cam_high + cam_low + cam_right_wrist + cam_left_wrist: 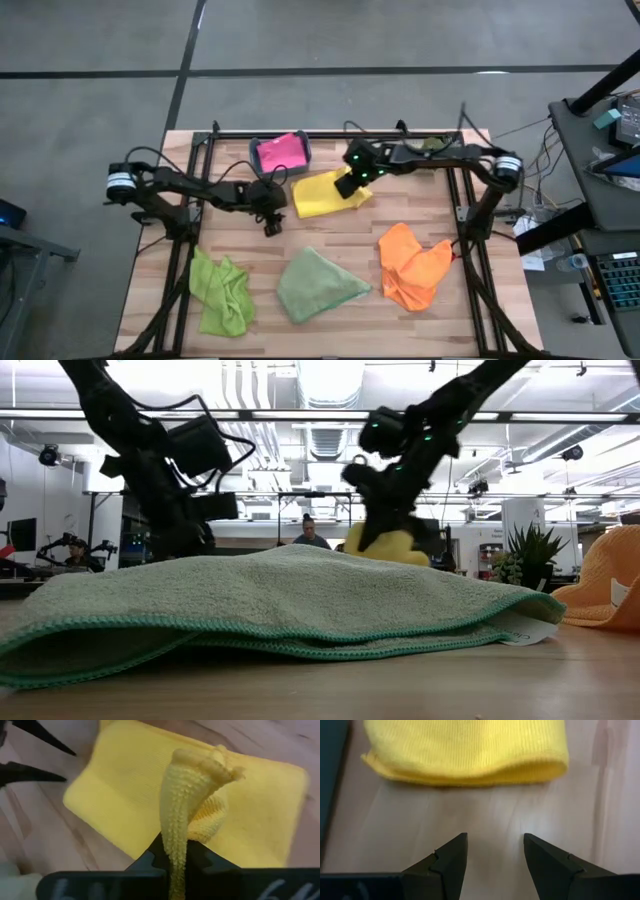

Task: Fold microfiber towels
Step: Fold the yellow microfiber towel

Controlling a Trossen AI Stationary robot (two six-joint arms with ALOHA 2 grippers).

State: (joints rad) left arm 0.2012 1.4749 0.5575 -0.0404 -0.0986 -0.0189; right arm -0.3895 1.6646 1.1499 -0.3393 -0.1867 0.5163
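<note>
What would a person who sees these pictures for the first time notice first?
Probably the yellow towel at the back middle of the table, with one part pinched up by the shut right gripper. The open left gripper waits empty just beside it. Nearer the front edge lie three loose towels: lime green, pale sage green and orange.

Left claw hangs parted low over the table; right claw, clamped tight, is raised.
</note>
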